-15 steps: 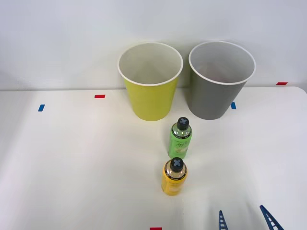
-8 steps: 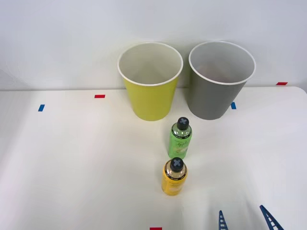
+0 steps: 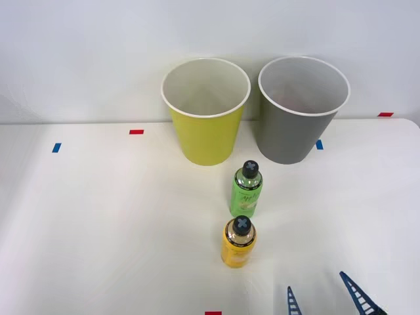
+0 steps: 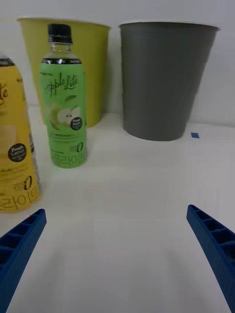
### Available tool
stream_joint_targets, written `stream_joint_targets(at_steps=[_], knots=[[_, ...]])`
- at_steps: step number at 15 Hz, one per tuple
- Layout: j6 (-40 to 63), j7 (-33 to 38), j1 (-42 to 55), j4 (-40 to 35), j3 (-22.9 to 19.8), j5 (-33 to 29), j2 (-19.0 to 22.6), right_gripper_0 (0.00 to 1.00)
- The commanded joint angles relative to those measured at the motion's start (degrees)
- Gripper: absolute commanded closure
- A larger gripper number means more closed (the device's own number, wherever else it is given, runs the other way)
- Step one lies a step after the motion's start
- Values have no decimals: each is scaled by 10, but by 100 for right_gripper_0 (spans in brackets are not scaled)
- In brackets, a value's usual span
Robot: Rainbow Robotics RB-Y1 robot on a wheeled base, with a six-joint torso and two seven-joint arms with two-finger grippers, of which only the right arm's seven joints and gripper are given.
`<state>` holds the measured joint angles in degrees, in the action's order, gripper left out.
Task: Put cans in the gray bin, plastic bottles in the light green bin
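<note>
Your right gripper (image 3: 323,295) sits low at the near edge of the white bench (image 3: 98,216), its two blue ribbed fingers (image 4: 19,244) spread wide apart and holding nothing.

Both plastic bottles stand upright, so each long axis runs straight up from the bench. The small yellow plastic bottle with the golden neck and black cross-marked cap (image 3: 239,242) is the nearer one: it lies ahead of the gripper and off to its left, well clear of the open fingers. In the wrist view the same yellow bottle (image 4: 14,142) sits outside the gap between the fingers, beside the finger on that side, so the gripper is not lined up on it yet. My read is that you must shift the gripper leftward before closing, and come at the bottle from the side, across its upright body.

The translucent bright green plastic bottle with the black cap (image 3: 247,190) stands just behind the yellow one, farther from you, apart from it and not touching.

Beyond the bottles, the round tapered yellow-green wastebasket with the white rim (image 3: 205,131) stands at the back of the bench, and the round tapered gray wastebasket with the white rim (image 3: 295,134) stands just beside it on the right. No bottle is in either bin yet.
</note>
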<state>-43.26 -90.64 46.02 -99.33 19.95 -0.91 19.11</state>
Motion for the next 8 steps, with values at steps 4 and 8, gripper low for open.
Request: stream_joint_targets(at_steps=[4, 8], knots=[[-46, -118, -75, -1, 127, 122, 127, 0], [-50, -205, -145, -1, 209, 204, 154, 0]])
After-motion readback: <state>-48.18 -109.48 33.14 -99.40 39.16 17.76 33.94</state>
